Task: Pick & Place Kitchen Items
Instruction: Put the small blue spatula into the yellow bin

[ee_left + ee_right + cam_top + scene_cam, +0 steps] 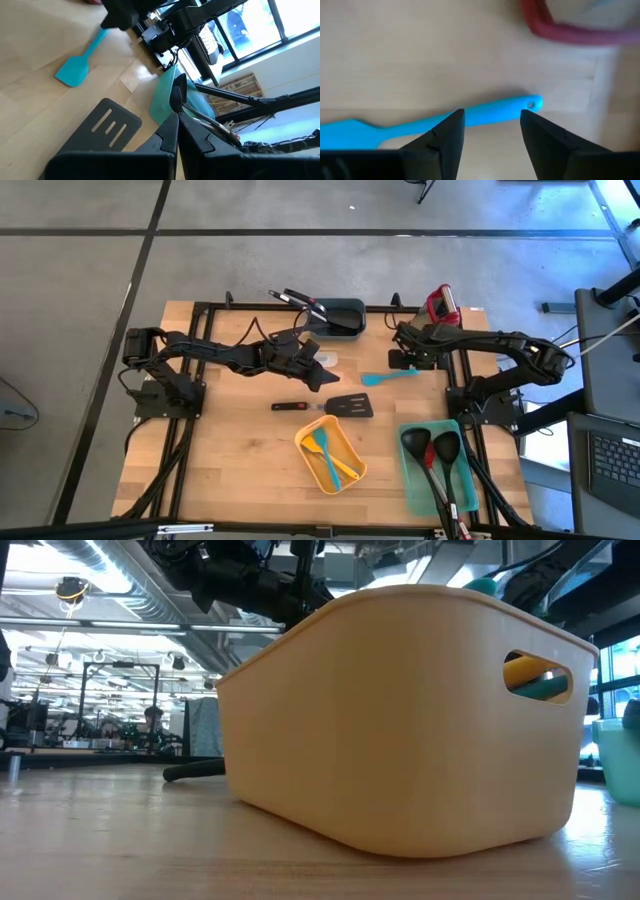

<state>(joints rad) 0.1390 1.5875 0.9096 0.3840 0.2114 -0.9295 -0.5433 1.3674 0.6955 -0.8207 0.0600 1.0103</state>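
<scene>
Teal is the spatula (388, 377) we want next, lying on the wooden surface (240, 450) at about two o'clock from centre, long axis running roughly nine to three. Our right gripper (490, 131) hovers over its handle end, fingers spread and straddling it, so this arm is nearer. Our left gripper (318, 372) waits near twelve o'clock, fingers pressed together, holding nothing.

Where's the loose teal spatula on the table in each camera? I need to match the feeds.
High view: teal spatula lies mid-table, beside the right gripper.
Low view: not visible.
Left wrist view: upper left.
Right wrist view: across the middle, behind the open fingers.
Shared landmark: the black turner.
</scene>
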